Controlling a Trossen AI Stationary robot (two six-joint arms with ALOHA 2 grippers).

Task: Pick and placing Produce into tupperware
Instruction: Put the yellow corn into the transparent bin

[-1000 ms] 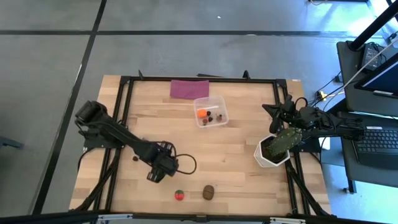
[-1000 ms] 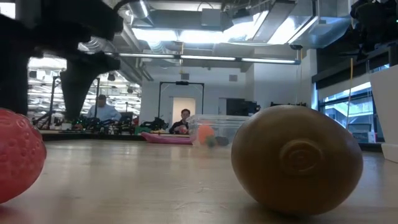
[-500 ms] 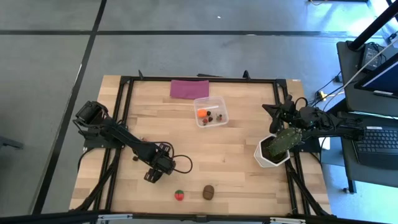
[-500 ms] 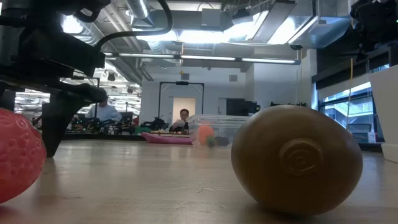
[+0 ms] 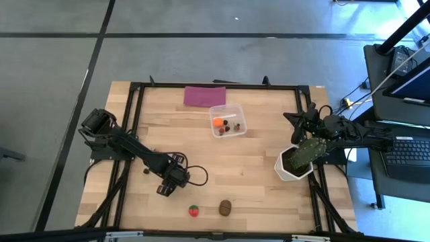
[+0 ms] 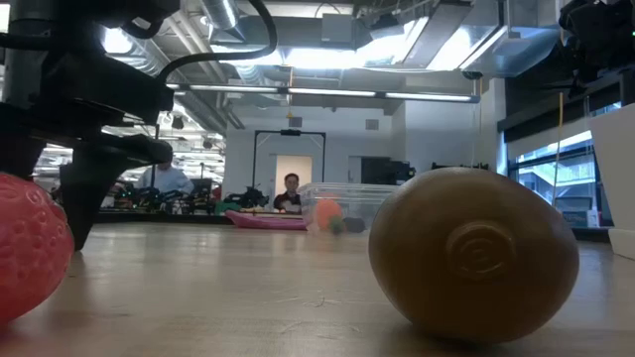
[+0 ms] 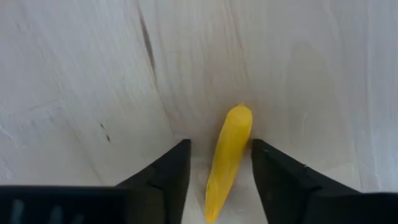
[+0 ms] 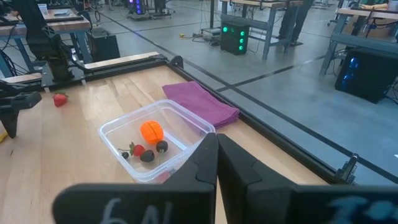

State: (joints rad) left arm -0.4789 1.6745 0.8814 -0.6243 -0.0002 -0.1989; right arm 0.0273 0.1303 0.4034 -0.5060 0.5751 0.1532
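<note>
On the near-left part of the wooden table (image 5: 255, 168), a yellow banana (image 7: 227, 162) lies flat on the boards between the two dark fingers (image 7: 168, 177) of the left gripper (image 7: 219, 171); the fingers stand apart, one just beside each long side of the banana, and whether they press on it cannot be told. In the high view the left gripper (image 5: 166, 189) sits low over the table, with the left arm reaching in from the table's left edge. Two more produce pieces lie near the front edge — a green-topped strawberry (image 5: 193, 211) and a brown oval lump (image 5: 226, 208), close together but apart. The tupperware (image 5: 227, 120), a clear square container, stands near the far-centre of the table and holds an orange ball (image 8: 152, 131), a small red piece (image 8: 137, 150) and dark bits (image 8: 161, 146). A flat purple cloth (image 5: 205, 95) lies just beyond it, against the far edge. The right gripper (image 8: 216, 163) waits at the table's right side with its fingers pressed together and nothing between them — beside it a green cactus-like plant (image 5: 308, 152) stands in a white pot (image 5: 289, 172).
</note>
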